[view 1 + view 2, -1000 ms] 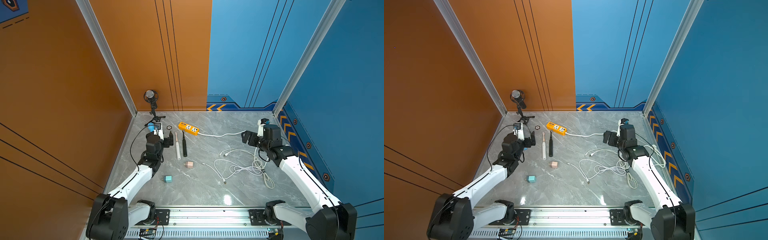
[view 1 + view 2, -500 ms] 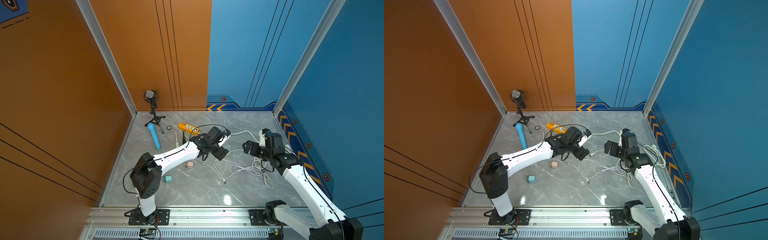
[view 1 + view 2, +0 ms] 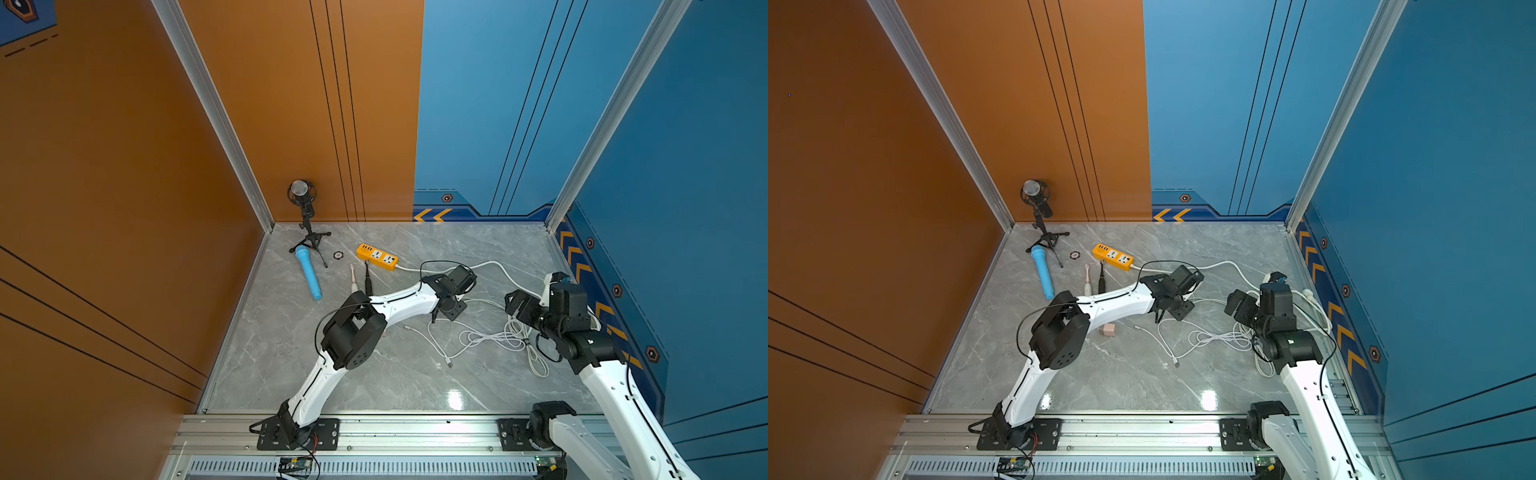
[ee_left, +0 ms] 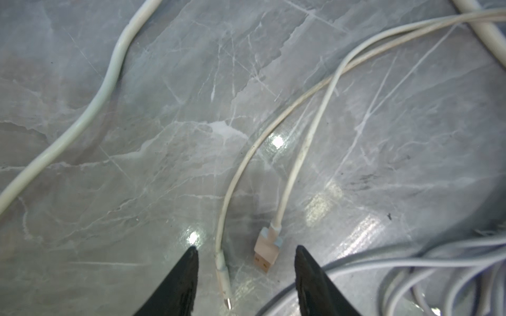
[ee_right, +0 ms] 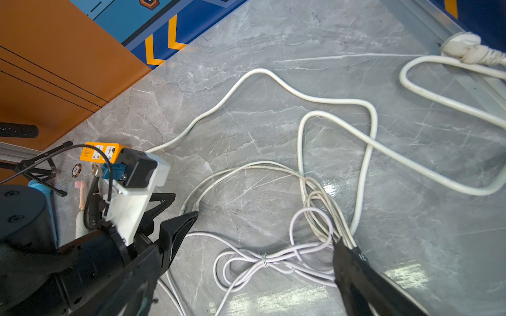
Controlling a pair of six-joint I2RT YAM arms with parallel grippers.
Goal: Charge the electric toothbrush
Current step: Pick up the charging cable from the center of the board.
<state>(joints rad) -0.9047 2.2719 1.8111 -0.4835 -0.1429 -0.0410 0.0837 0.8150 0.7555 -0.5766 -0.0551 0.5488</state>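
Observation:
A white electric toothbrush with a pink head [image 3: 353,279] lies beside a black one [image 3: 368,279], just in front of the orange power strip [image 3: 377,257]. My left gripper [image 4: 246,248] is low over the floor to the right of them and stands open. A white USB plug [image 4: 265,253] and a thin cable connector [image 4: 223,276] lie loose between its fingertips. In both top views it [image 3: 446,309] [image 3: 1169,311] sits at the edge of the white cable tangle. My right gripper [image 5: 267,228] hangs open above a tied cable bundle [image 5: 264,262], holding nothing.
A blue microphone [image 3: 308,272], a black microphone on a tripod [image 3: 305,216] and a small chip [image 3: 338,254] sit at the back left. A pink cube [image 3: 1108,329] lies under my left arm. The strip's thick white cord [image 3: 490,266] loops toward the right wall.
My left arm has swung from the far left, by the toothbrushes, across to the cable ends in the middle, and its jaws have narrowed. The right arm has shifted slightly toward the near edge.

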